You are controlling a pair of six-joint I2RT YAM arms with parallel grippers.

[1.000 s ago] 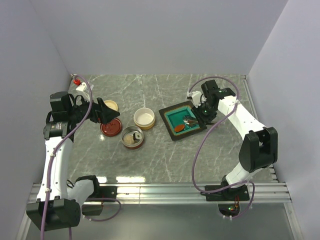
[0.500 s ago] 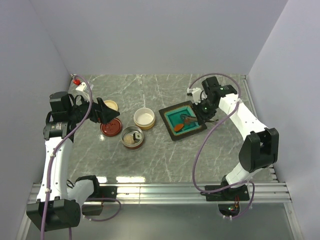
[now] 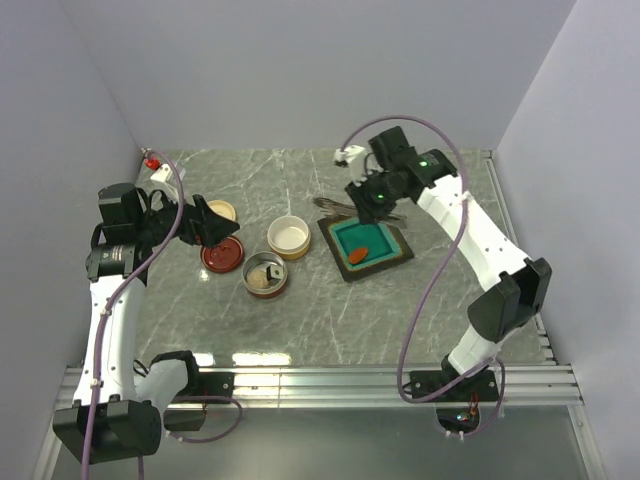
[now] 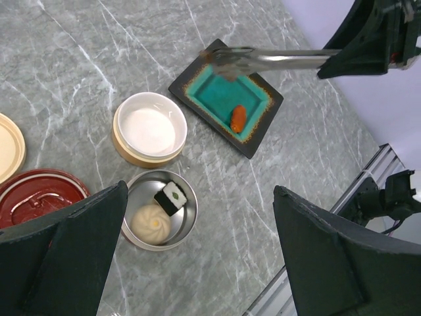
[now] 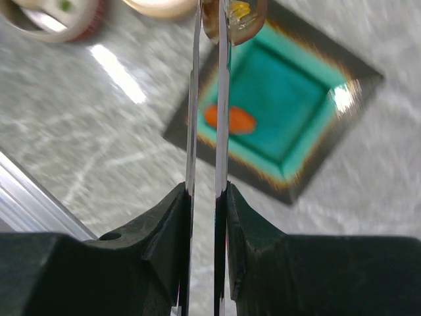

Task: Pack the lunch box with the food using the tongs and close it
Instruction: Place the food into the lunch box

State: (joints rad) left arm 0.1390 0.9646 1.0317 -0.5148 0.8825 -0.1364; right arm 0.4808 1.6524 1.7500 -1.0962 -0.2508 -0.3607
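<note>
Right end effector [image 5: 204,220] clamped on the handle end of the tongs [image 4: 283,60], fingers squeezing both thin arms nearly together; tongs reach out level over the far left corner of the teal tray [image 4: 260,99], lifted off it; tips pinch the dark brown lump [image 4: 218,64], held in the air, touching nothing else; orange-red oblong [image 4: 237,118] lies alone inside the tray, toward its near side, apart from the tongs; tray sits on the grey marble counter [image 4: 296,184]; left of the tray, a cream container [image 4: 125,148] with white inside, upright, near the tray but not touching; just beside it on the near side, the steel container [image 4: 191,220] holding the pale round piece [image 4: 150,224] and the white cube [image 4: 170,196] with a dark band, the two close together; further left, a red lid [image 4: 36,197] and a cream lid [image 4: 8,148], side by side; left end effector [image 3: 206,223] wide open, holding nothing, hanging over the red lid, well apart from the tongs.
</note>
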